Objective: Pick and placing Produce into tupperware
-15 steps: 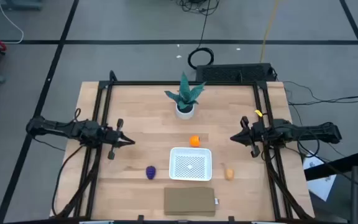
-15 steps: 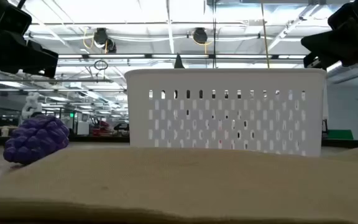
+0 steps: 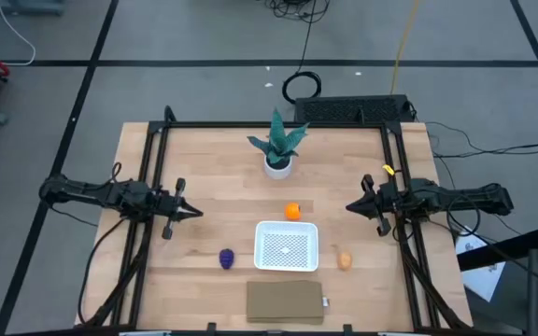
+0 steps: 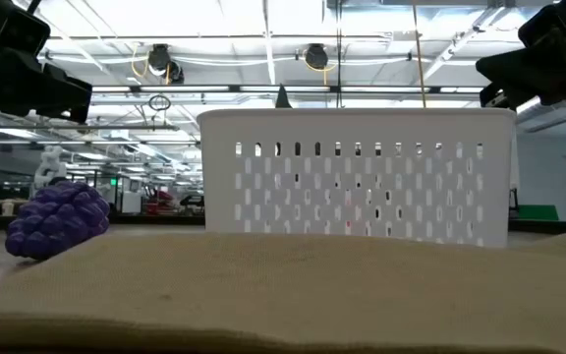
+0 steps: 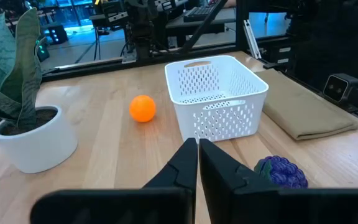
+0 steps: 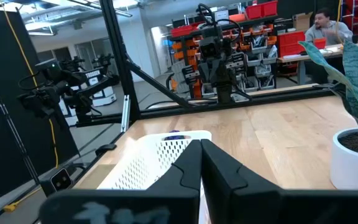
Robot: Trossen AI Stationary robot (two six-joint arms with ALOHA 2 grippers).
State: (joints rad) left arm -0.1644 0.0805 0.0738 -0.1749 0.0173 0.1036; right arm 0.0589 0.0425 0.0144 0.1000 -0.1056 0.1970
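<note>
Nothing's been grabbed yet, looks like a start pose: the left gripper [image 3: 194, 212] and right gripper [image 3: 351, 207] both hover pinched together and empty at the table's left and right sides. The tupperware [image 3: 287, 245] sits centre-near, empty as far as I can tell, with produce spread around it for easy reach: orange ball [image 3: 292, 211] just beyond, purple bumpy piece [image 3: 226, 258] left, tan oval [image 3: 345, 260] right.

Nothing moves since the earlier pictures: the left gripper [image 3: 197, 212], right gripper [image 3: 350, 207], produce and tupperware [image 3: 287, 245] all sit exactly as before.
</note>
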